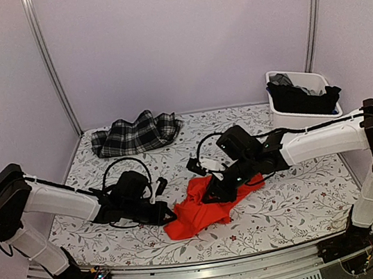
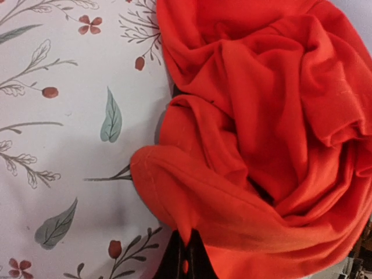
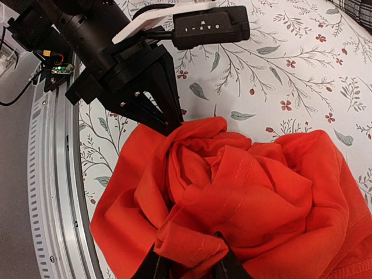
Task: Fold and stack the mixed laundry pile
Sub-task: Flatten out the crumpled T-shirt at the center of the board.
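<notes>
The bright orange-red garment (image 1: 201, 211) lies crumpled on the floral tablecloth near the front middle. My left gripper (image 1: 172, 215) is at its left edge and is shut on a pinch of its cloth (image 2: 261, 116), with the jaws (image 2: 187, 250) closed tight on the fold. My right gripper (image 1: 215, 190) is on the garment's upper right part, and its fingers (image 3: 192, 261) hold a bunched hem of the orange-red cloth (image 3: 232, 186) between them. The left gripper also shows in the right wrist view (image 3: 168, 119). The black-and-white plaid garment (image 1: 136, 134) lies at the back left. Dark garments (image 1: 303, 97) fill the bin.
The white plastic bin (image 1: 289, 120) stands at the back right. The floral tablecloth (image 1: 300, 193) covers the table. A metal rail (image 1: 206, 270) runs along the front edge, close to the garment's near side. Walls and frame posts close the back and sides.
</notes>
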Robot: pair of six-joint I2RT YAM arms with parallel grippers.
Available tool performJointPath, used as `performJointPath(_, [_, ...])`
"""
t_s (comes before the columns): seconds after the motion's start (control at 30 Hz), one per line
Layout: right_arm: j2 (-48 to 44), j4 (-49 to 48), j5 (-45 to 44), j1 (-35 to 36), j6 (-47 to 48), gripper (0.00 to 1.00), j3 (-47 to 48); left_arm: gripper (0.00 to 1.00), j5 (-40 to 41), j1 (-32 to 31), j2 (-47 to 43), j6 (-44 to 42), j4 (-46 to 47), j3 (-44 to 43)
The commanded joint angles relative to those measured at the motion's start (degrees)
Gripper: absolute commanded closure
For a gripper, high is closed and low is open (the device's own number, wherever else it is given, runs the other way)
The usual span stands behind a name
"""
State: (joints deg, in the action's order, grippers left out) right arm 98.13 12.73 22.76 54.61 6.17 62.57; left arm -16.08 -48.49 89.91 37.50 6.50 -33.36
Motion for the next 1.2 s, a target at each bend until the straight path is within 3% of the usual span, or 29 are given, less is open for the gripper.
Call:
performJointPath(0.0, [0.7, -2.7, 4.8, -1.0, -0.9, 0.71, 1.6, 1.0, 0.6, -0.3, -1.8, -0.7, -0.4, 0.3])
performJointPath(0.07, [0.4, -3.2, 5.7, -1.1, -1.1, 0.66, 1.7, 1.0, 1.0, -0.3, -2.4, -0.6, -0.6, 0.7])
performJointPath(0.1, [0.3, -3.4, 5.8, -1.3, -1.2, 0.7, 1.7, 1.0, 1.2, -0.3, -2.8, -0.6, -0.7, 0.9])
performJointPath(0.27, [0.0, -2.7, 6.8, -2.1, -1.0, 0.99, 2.5, 1.0, 3.7, 0.0, -5.5, -1.6, -3.9, 1.2])
performJointPath(0.57, [-11.0, 2.8, -2.5, -9.4, -1.5, 1.0, 8.1, 1.0, 13.8, 6.5, -26.0, -5.4, -16.8, 0.7])
performJointPath(0.77, [-19.3, 9.8, -17.2, -12.2, -1.3, 1.0, 16.9, 1.0, 22.9, 10.3, -38.3, -7.9, -25.8, -4.8])
performJointPath(0.97, [-22.8, 11.2, -30.1, -15.7, -1.1, 1.0, 22.2, 1.0, 23.9, 11.0, -44.1, -11.1, -29.9, -7.4])
performJointPath(1.17, [-16.8, 7.2, -30.8, -22.0, 0.8, 1.0, 27.1, 1.0, 17.8, 11.0, -48.7, -13.4, -28.8, -7.1])
